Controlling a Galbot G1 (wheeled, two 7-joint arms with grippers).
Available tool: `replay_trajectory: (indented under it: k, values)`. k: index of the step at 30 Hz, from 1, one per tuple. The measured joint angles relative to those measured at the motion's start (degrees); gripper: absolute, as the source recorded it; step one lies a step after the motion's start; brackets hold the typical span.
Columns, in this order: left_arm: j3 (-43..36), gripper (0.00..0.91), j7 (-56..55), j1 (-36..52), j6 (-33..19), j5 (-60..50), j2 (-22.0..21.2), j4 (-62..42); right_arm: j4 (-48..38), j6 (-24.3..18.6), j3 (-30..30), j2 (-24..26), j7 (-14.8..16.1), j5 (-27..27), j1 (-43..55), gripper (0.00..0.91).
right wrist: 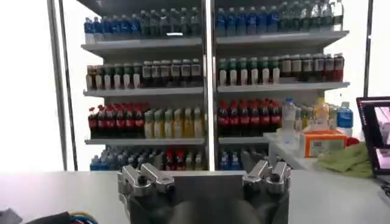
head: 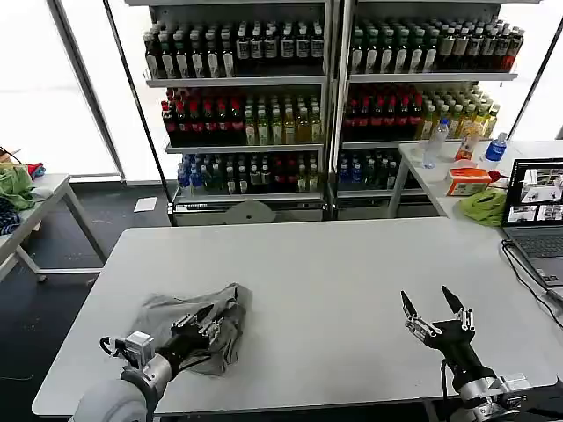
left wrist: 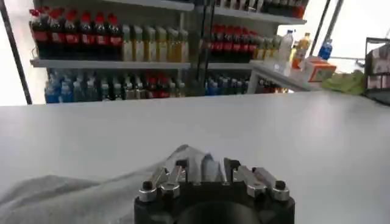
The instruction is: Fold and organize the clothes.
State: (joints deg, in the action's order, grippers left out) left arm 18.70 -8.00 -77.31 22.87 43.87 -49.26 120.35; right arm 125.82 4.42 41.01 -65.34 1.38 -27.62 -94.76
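Note:
One of the clothes, a light grey shirt (head: 185,318), lies crumpled on the front left of the white table (head: 325,272). My left gripper (head: 202,318) is over the shirt's right part, open around a raised fold of grey cloth (left wrist: 198,163) that stands between its fingers. The rest of the shirt (left wrist: 67,198) spreads out beside the gripper. My right gripper (head: 432,305) hovers above the table's front right, open with nothing between its fingers, well apart from the shirt.
A laptop (head: 538,211) with cables sits at the table's right edge. Behind it a side table (head: 440,171) holds a lime-green cloth (head: 482,207), an orange box (head: 467,181) and bottles. Drink shelves (head: 325,97) stand behind. A small table (head: 35,207) with cloths is at far left.

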Motion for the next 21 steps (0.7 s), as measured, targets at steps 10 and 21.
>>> replay_trajectory:
  k: [10,21]
  values:
    - [6.79,0.907,-0.23,1.41,-0.1,4.79,0.44,0.19,0.27,-0.55,-0.11,0.98,0.09,-0.56,0.06,0.907]
    - [19.37,0.907,4.26,-4.5,1.12,3.05,-1.85,-6.07,-0.42,-0.6,-0.81,2.03,-0.02,-0.93,1.15,0.907]
